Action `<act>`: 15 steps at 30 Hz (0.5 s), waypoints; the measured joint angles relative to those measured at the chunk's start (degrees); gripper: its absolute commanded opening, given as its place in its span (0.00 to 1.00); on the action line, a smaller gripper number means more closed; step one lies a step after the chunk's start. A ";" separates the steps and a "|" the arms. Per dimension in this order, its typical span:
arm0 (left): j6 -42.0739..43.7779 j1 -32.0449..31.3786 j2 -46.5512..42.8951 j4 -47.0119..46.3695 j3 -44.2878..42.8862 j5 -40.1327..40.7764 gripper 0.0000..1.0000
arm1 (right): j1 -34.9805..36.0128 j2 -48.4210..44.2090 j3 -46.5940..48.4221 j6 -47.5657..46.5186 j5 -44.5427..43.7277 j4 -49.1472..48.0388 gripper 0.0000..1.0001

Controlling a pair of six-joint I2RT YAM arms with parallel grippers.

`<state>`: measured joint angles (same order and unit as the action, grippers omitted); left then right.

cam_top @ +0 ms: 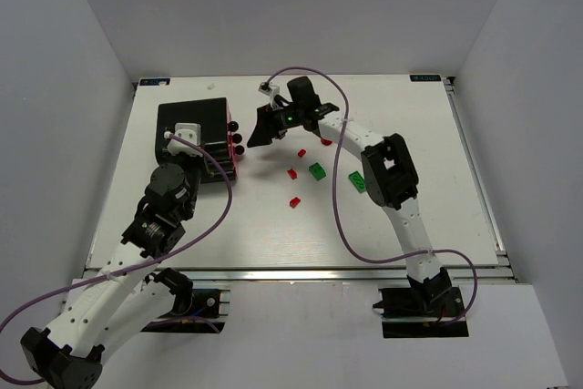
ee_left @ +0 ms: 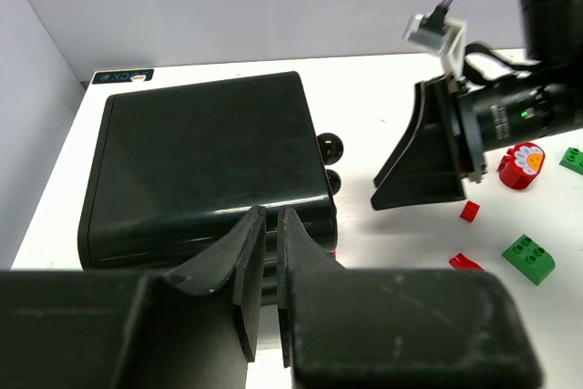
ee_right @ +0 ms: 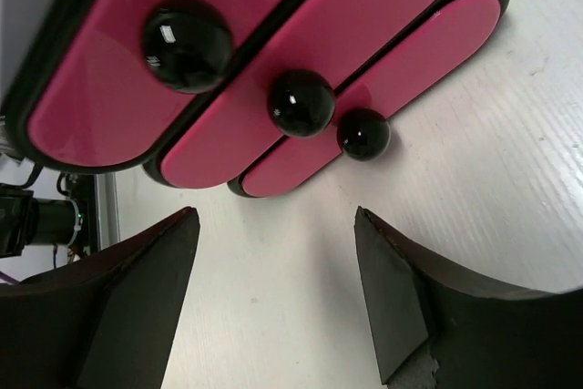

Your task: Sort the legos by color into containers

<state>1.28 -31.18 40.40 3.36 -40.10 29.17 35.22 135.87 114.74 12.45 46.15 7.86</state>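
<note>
My right pincer (ee_right: pixel 275 216) stands spread, empty. Pink drawers (ee_right: pixel 383 6) lie straight ahead, just apart; middle knob (ee_right: pixel 301 102) faces my gap, the knob row slanting up-left.

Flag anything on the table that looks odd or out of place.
One thing stands out: a round red piece with a white-and-orange print lies near a small red brick and a green brick. It is not a studded block like the others.
</note>
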 measured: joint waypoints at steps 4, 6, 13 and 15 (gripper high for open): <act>0.02 0.00 0.02 0.00 0.00 0.00 0.22 | -0.02 3.93 1.92 3.85 2.40 -2.64 0.75; 0.13 0.00 0.02 0.00 0.00 0.00 0.22 | -0.02 5.29 2.45 5.73 3.39 -4.94 0.76; 0.26 0.00 0.31 -0.17 0.00 0.00 0.23 | 0.00 7.85 3.50 12.96 5.73 -13.79 0.76; 0.26 0.00 0.68 -0.37 0.00 -0.02 0.23 | -0.02 8.68 3.78 14.99 6.16 -16.48 0.75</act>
<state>1.54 -31.18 41.08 2.98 -40.10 29.15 35.20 144.55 118.52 27.44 52.31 -8.62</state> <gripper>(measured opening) 0.225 0.763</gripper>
